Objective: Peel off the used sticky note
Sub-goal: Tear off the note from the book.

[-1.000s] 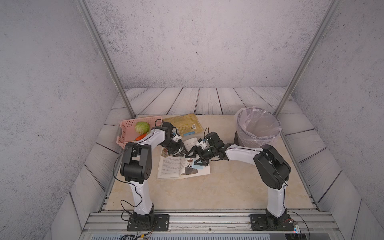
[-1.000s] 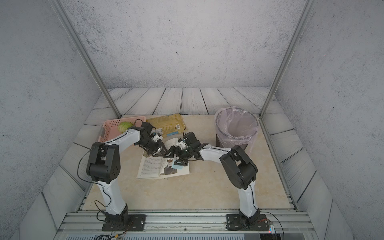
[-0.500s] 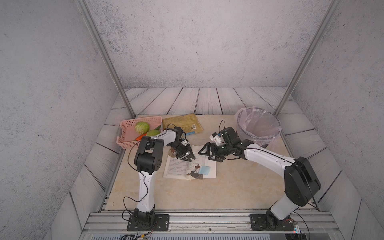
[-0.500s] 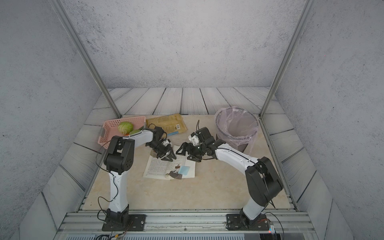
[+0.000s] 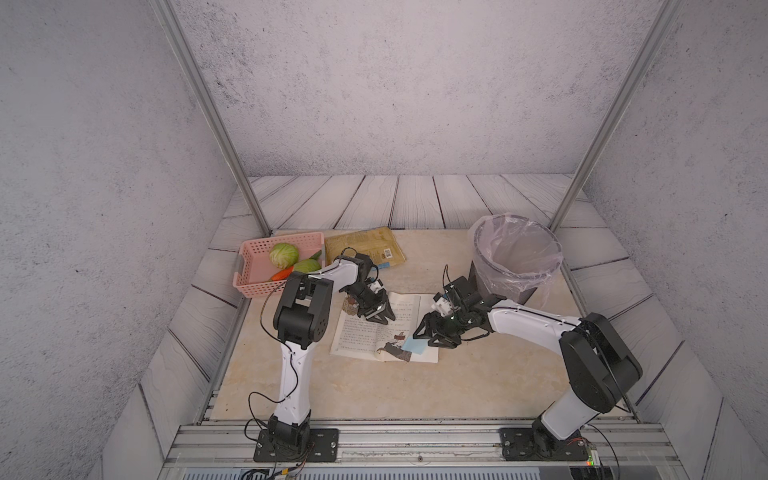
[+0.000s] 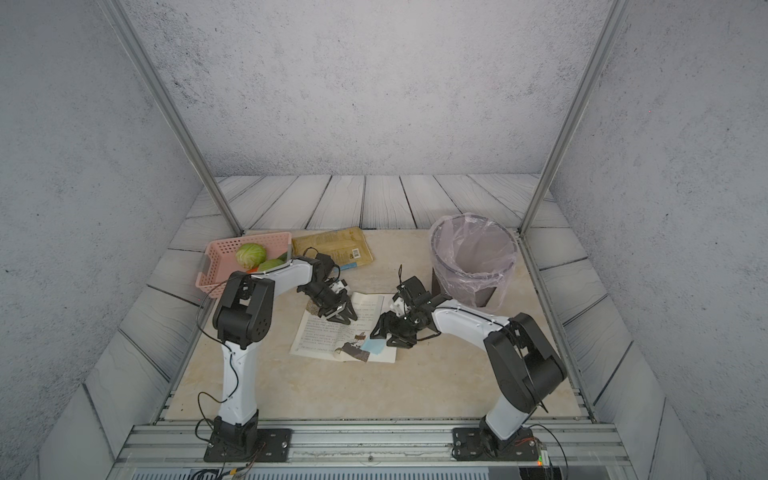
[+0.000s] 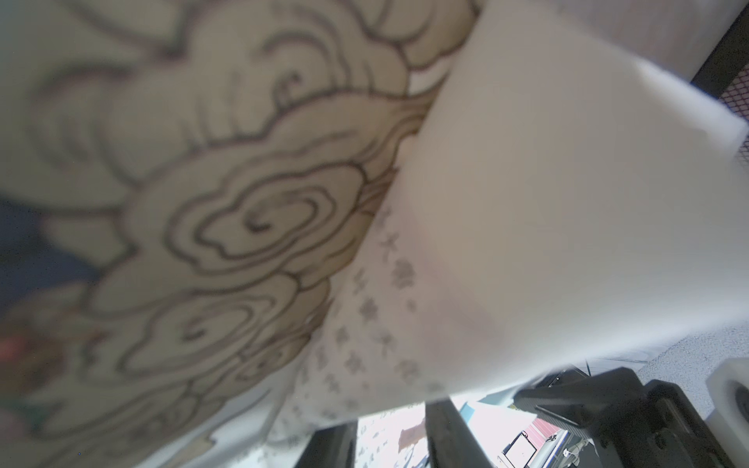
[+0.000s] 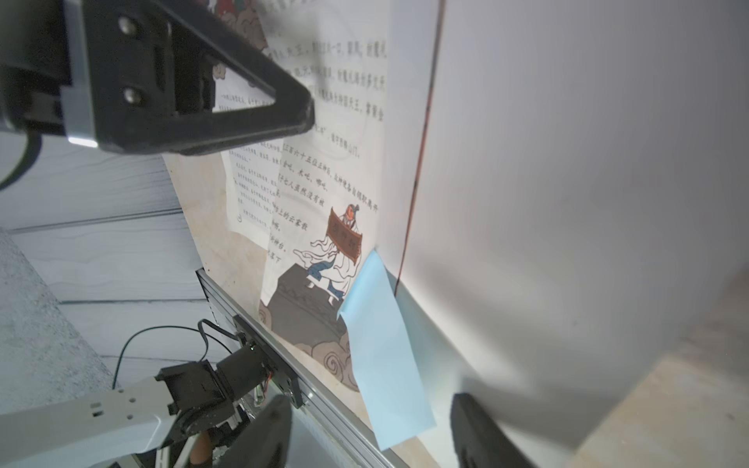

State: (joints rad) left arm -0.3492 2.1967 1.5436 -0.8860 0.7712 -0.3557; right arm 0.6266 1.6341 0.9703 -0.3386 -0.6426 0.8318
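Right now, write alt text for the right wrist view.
A blue sticky note lies on the illustrated page of an open book, between the open fingers of the right claw. The left claw is over the printed text.

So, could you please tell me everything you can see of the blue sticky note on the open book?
The sticky note is a plain pale-blue paper rectangle with no writing visible on the side shown. It sits on the page of the open book nearer the right arm, overlapping the edge of the drawing near the page's front corner. One end looks slightly raised and casts a shadow. That end lies between the open fingers of the right gripper. They are not touching it.
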